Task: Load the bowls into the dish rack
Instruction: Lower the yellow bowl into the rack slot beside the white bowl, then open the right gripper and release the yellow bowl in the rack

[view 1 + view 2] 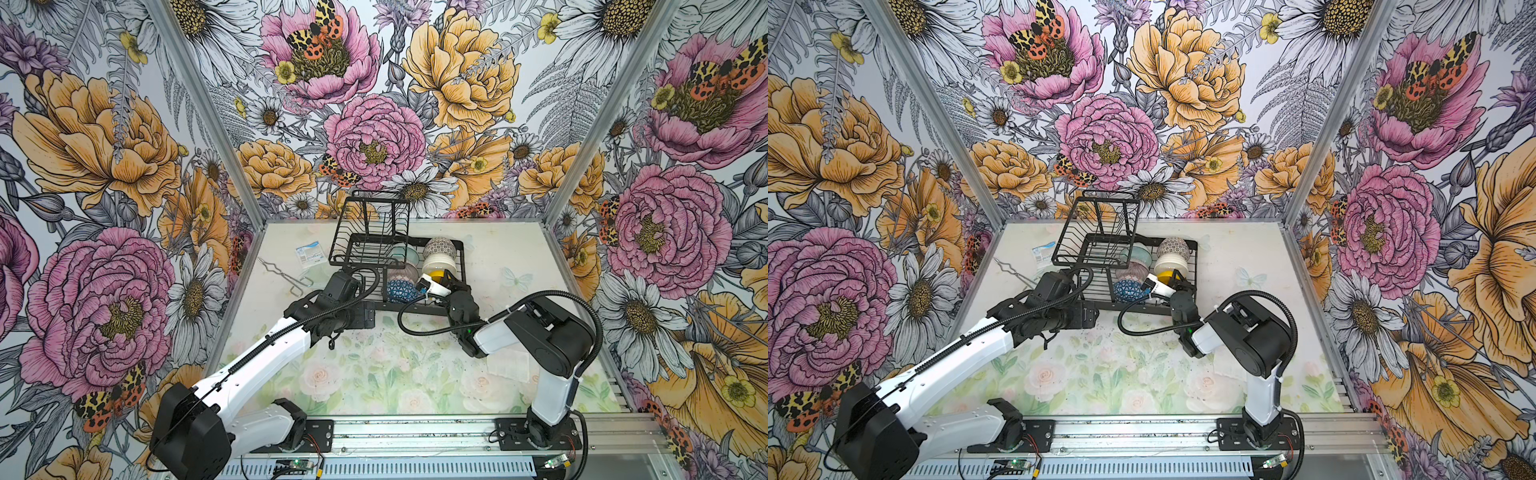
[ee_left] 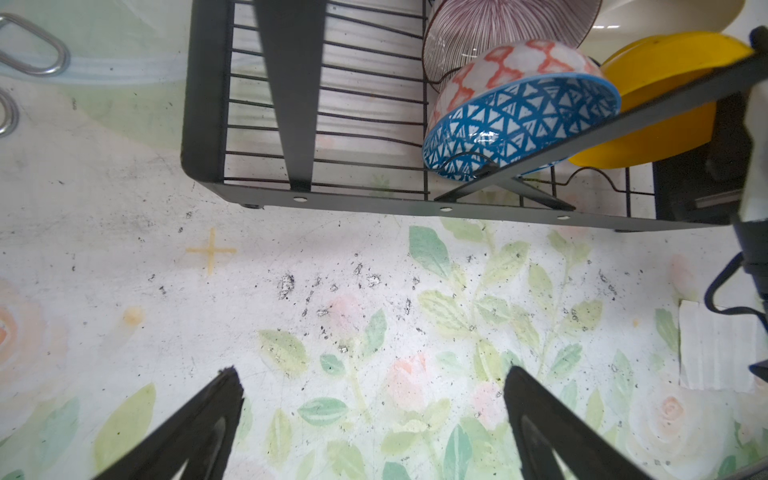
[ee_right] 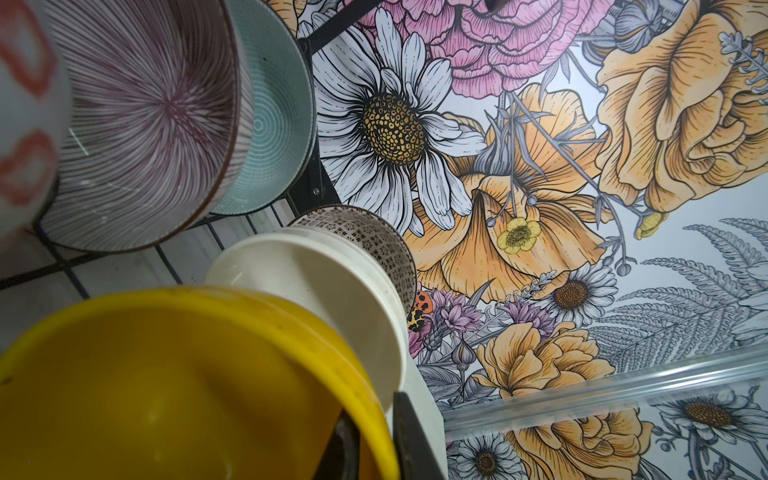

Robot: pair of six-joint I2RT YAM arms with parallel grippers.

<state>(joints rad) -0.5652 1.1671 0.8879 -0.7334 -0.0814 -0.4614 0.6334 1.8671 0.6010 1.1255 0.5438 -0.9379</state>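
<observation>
Yellow bowl (image 3: 166,374) looks like the last one in. It's standing on edge in the near-right slot of the dish rack (image 2: 374,203), leaning back on the cream bowl (image 3: 316,282), which leans on the black-and-white bowl (image 3: 374,237) at the far end. Just to the left is a second row stacked the same way: blue bowl (image 2: 519,120) nearest, pink bowl (image 3: 145,124) behind it, teal bowl (image 3: 274,124) farthest. Makes sense to file them like that, since the wire slots hold each one upright and it props up its neighbour.

The right gripper (image 3: 374,411) has one finger inside the yellow bowl's rim and one outside. That seems a sensible way to hold a thin-walled bowl and lower it edge-first. I honestly can't tell whether it's clamping the rim or has slackened off, as the fingers sit very close either way.

The left gripper (image 2: 372,382) is spread wide with nothing in it, hovering over the table (image 2: 249,291) just near of the rack's near rail. My guess is it's parked there to stay out of the way.

With all six bowls in the rack, I'd say the job is basically done bar letting go. The only worry is that pulling out crooked could tip the yellow one.
</observation>
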